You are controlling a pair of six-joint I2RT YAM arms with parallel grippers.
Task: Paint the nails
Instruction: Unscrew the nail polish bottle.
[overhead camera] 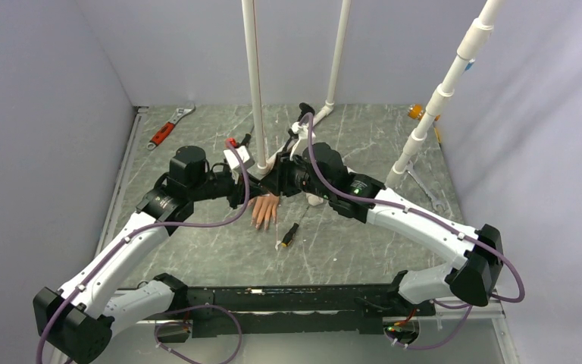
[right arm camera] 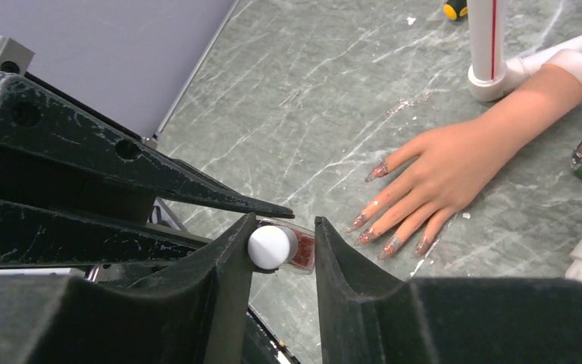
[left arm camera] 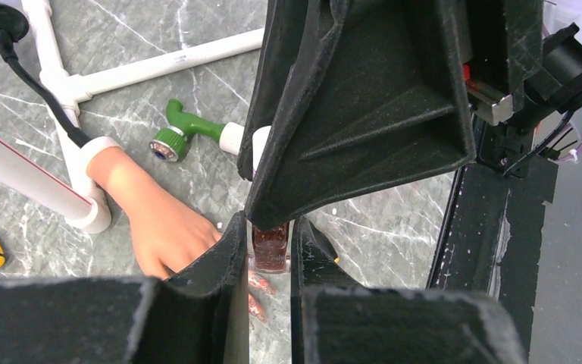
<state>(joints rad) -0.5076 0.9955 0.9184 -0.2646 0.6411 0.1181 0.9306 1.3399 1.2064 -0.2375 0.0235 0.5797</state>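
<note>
A small glass bottle of dark red polish (left arm camera: 270,254) is clamped between the jaws of the left gripper (left arm camera: 270,227), above the grey marbled surface (overhead camera: 197,250). The jaws of the right gripper (right arm camera: 283,227) stand narrow around the bottle's round white cap (right arm camera: 269,246). One finger is touching the cap and a sliver of gap is seen on the other side, so the cap is not judged to be gripped yet.

The peach-coloured rubber mannequin hand (right arm camera: 462,163) with a white wrist cuff lies palm down on the surface. In the right wrist view it is at 2 o'clock from the cap. In the top view its fingers point to 6 o'clock. The nails (right arm camera: 366,236) tip those fingers; they look pale with a reddish tinge, though that cannot be told for certain.

Several faults can be foreseen. If the cap is caught off-centre, it may be squeezed sideways and slip, or the bottle may be twisted in the left jaws. In the left wrist view the fingertips appear just below the bottle, so drops shed when the cap is loosened would probably land on the nails. The bottle's tilt cannot be told; if it leans, polish could be spilled. The grippers are crowded together, so a collision is possible.
</note>
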